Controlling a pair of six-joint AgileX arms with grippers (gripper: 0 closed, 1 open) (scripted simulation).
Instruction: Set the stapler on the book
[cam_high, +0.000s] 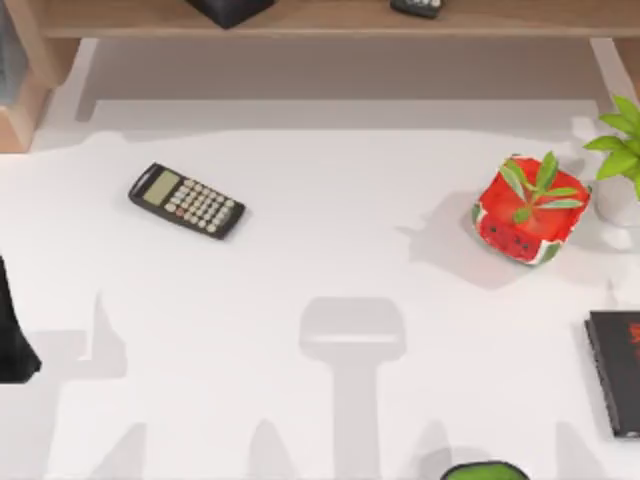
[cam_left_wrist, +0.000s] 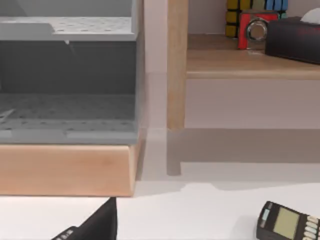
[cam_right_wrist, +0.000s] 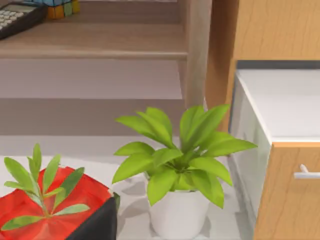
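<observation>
White table (cam_high: 330, 290) lying wide; red pot (cam_right_wrist: 45, 210) sitting just ahead of right gripper (cam_right_wrist: 97, 225), risking knock; calculator (cam_high: 187, 200) near left gripper (cam_left_wrist: 92, 227) risking confusion with book (cam_high: 615, 372); grip state of both, cannot tell

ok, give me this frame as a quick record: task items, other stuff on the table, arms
book: black, red lettering, flat at the table's right edge, nothing on it
stapler: cannot identify one
calculator: black, pale keys, left half of table
red pot: watermelon pattern, small plant, right side
white pot: leafy plant, right of the red pot
green object: partly visible at the table's near edge
left arm: out of the top view
</observation>
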